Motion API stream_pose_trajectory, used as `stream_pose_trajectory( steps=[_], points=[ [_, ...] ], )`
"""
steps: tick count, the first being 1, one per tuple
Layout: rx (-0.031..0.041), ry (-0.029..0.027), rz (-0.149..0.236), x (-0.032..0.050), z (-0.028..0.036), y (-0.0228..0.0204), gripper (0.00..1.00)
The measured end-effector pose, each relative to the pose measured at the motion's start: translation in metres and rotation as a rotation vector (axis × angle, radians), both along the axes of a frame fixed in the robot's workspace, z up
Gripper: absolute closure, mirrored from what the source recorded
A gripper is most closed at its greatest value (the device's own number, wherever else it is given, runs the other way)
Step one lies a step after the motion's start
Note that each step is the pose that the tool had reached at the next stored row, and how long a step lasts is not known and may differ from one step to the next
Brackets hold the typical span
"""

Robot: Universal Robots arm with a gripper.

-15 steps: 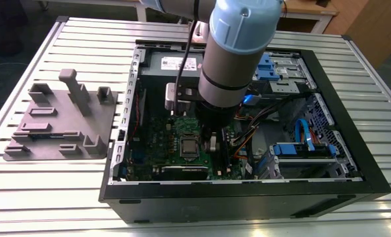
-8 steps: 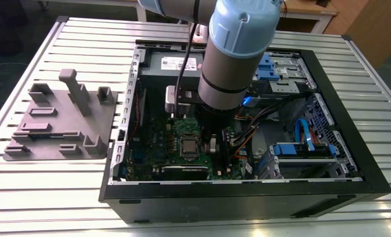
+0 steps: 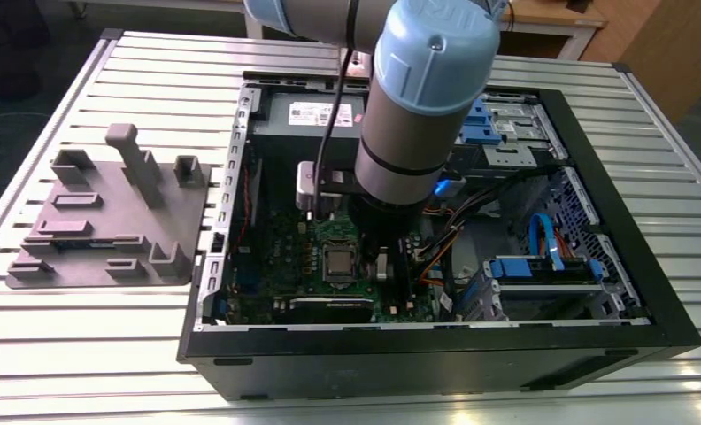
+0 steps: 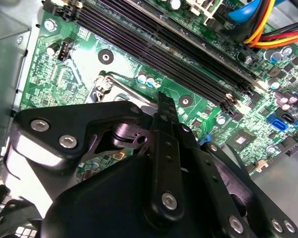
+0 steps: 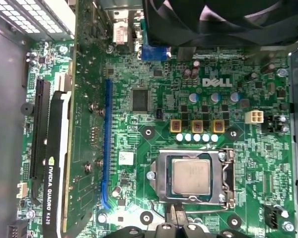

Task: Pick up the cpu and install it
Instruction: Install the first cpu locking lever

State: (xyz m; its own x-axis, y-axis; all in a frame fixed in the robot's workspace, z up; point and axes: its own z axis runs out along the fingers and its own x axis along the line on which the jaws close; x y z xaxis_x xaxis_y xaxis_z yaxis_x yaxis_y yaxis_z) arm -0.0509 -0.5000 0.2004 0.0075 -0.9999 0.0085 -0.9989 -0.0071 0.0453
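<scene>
A big metal table (image 3: 79,354) with long ridges fills most of the exterior view. Light shines off its slats near the front edge. Behind it stands a wooden desk (image 3: 558,22). A dark floor (image 3: 8,115) shows at the exterior view's left.

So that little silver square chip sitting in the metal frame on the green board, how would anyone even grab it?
Probably from straight above, by two opposite thin edges. The cpu lies flat with its metal top facing up, inside the socket frame, which surrounds it, so a sideways approach looks blocked. In the exterior view it sits low inside the open computer case, so coming down vertically seems the only clear way.
</scene>
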Motion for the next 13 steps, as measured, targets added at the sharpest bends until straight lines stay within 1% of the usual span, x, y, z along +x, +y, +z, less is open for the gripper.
stream_pose_trajectory(
  steps=[7, 13],
  points=[
    [0.0, 0.0, 0.01, 0.0, -0.0057, -0.0022, 0.89],
    [-0.0002, 0.0001, 0.017, 0.0002, -0.0086, -0.0024, 0.89]
  ],
)
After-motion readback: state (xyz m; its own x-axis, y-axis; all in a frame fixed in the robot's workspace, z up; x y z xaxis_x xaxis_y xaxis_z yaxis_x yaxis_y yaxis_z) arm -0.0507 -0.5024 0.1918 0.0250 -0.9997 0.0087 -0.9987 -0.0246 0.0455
